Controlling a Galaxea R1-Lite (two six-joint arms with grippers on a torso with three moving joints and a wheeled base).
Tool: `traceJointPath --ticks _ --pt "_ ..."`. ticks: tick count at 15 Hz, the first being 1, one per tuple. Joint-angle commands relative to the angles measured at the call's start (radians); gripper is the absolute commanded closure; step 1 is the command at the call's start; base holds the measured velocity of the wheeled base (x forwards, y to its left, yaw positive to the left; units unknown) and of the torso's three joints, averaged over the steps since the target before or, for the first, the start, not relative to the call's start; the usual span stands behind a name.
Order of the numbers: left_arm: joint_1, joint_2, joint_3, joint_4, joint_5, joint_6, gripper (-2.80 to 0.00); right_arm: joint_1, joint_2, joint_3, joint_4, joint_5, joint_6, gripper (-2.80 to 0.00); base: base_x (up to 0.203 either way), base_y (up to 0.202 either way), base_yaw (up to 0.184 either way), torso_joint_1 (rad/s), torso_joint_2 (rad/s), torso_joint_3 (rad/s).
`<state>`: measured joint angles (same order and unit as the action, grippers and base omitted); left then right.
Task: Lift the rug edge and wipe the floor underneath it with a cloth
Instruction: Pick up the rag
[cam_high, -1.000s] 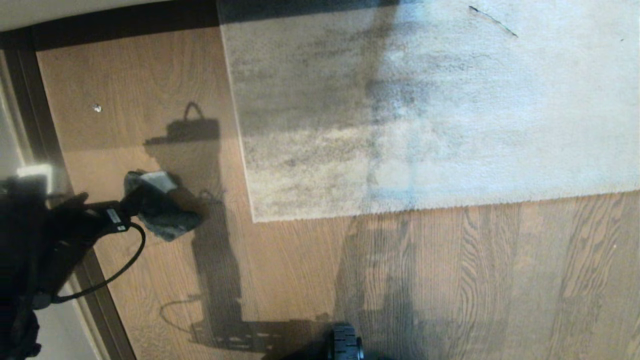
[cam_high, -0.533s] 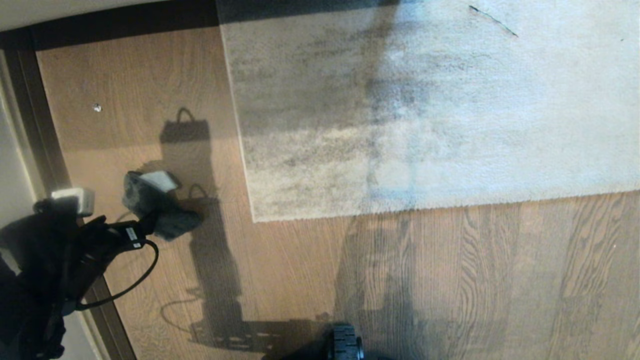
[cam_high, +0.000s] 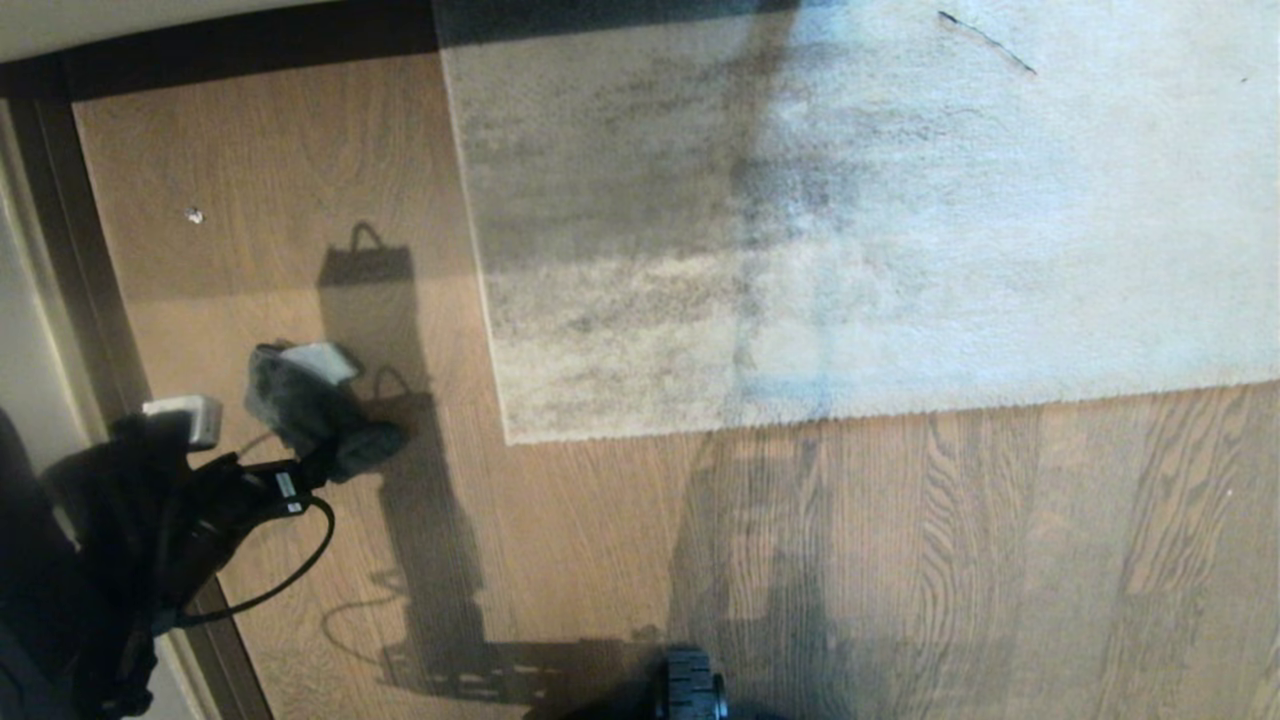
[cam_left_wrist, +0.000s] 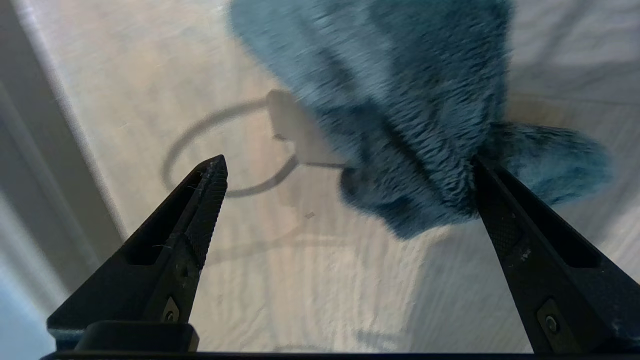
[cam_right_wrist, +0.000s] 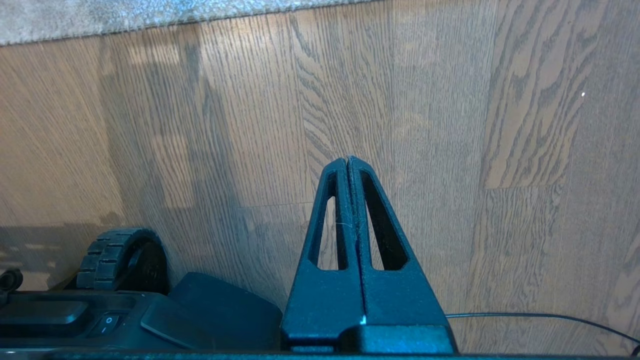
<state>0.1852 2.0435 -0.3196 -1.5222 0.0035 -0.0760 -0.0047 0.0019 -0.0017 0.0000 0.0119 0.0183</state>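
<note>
Since a second ago the left gripper (cam_high: 325, 465) has moved down towards the small grey terry cloth (cam_high: 305, 405), which has stayed crumpled in its place on the warm brown wood-grain plank floor (cam_high: 600, 560). From the head view, the cloth lies at about nine o'clock, well apart from the straight border and square corner of the pale grey mottled rug edge (cam_high: 508, 432), which lies flat near the centre; a dark brown skirting strip (cam_high: 90, 280) runs behind the cloth at ten o'clock, and a black ribbed wheel (cam_high: 692, 685) shows at six o'clock. From the left wrist view, the left gripper (cam_left_wrist: 350, 167) has its black fingers (cam_left_wrist: 207, 185) spread wide, holding nothing, with the fuzzy cloth (cam_left_wrist: 415, 125) at one o'clock, its lower edge next to one fingertip. From the right wrist view, the right gripper (cam_right_wrist: 347, 160) hangs above bare floor (cam_right_wrist: 500, 150) with its fingers pressed together, the rug edge (cam_right_wrist: 150, 17) along eleven o'clock and the wheel (cam_right_wrist: 117, 257) at eight o'clock.
</note>
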Motion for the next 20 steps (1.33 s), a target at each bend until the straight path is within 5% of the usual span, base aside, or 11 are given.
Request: traceJointPath --ticks 1,20 --pt "-0.004 -0.003 -0.012 -0.048 -0.060 -0.003 -2.80 0.000 0.000 0.000 0.000 0.000 0.000 0.00 0.000 0.000 0.000 0.000 0.00 0.000" --pt "-0.003 -0.052 -0.097 -0.048 -0.071 -0.004 -2.80 0.000 0.000 0.000 0.000 0.000 0.000 0.00 0.000 0.000 0.000 0.000 0.00 0.000"
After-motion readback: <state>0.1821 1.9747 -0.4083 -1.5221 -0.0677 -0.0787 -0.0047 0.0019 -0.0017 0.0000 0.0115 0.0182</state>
